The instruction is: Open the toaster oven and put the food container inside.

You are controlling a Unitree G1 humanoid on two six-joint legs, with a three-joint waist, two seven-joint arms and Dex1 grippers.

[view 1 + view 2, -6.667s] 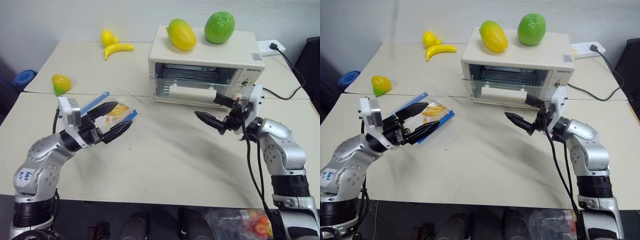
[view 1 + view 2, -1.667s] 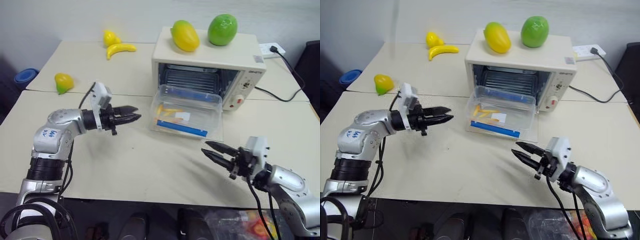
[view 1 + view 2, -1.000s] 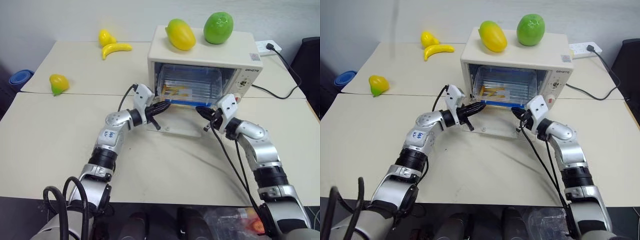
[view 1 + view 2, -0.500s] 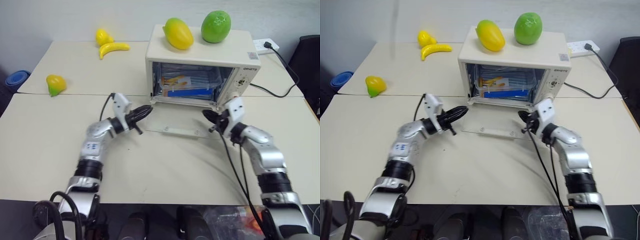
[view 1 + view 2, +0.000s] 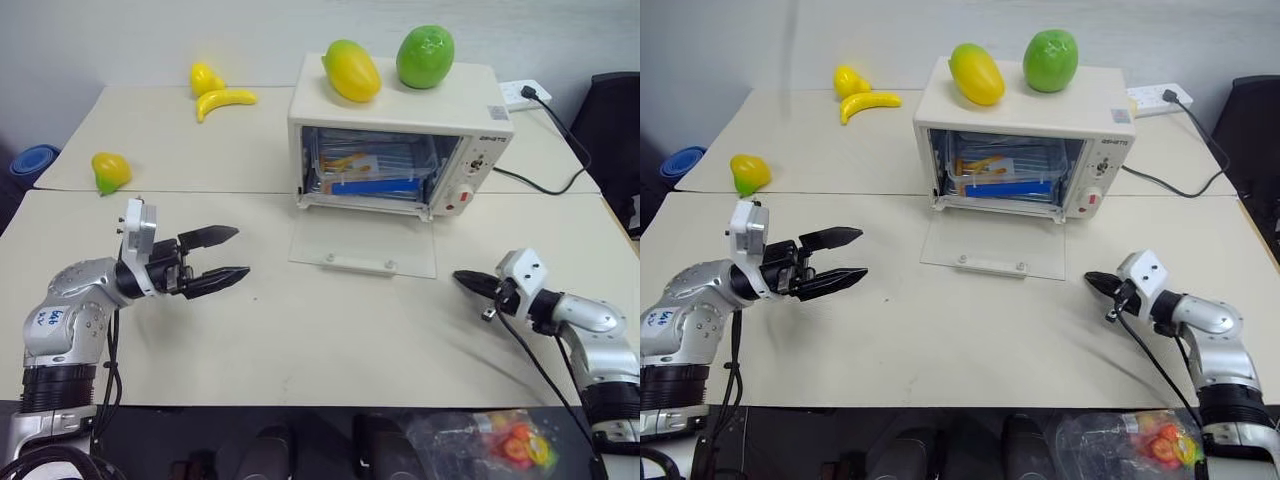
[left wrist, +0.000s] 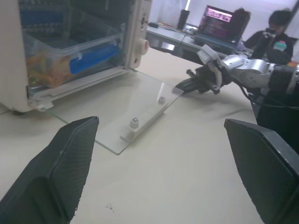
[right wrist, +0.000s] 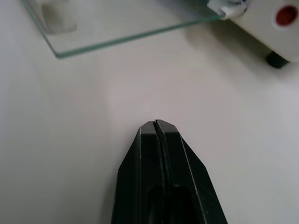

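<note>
The oven [image 5: 400,135] stands at the back of the table [image 5: 300,340] with its glass door [image 5: 365,243] dropped flat onto the tabletop in front of it. The container [image 5: 372,172] sits inside the oven on the rack, its blue strip and orange food showing through the opening. On top of the oven lie a yellow fruit [image 5: 351,70] and a green fruit [image 5: 425,56]. A cable [image 5: 545,180] runs off from the oven's right side.

The left gripper [image 5: 232,256] hangs over the table well to the left of the oven door, pointing toward it, its fingers spread wide and holding nothing. The right gripper [image 5: 462,279] is near the door's right front corner, low over the table, its fingers pressed together and empty.

Far left of the oven lie a banana [image 5: 225,99] and two more yellow fruits.
</note>
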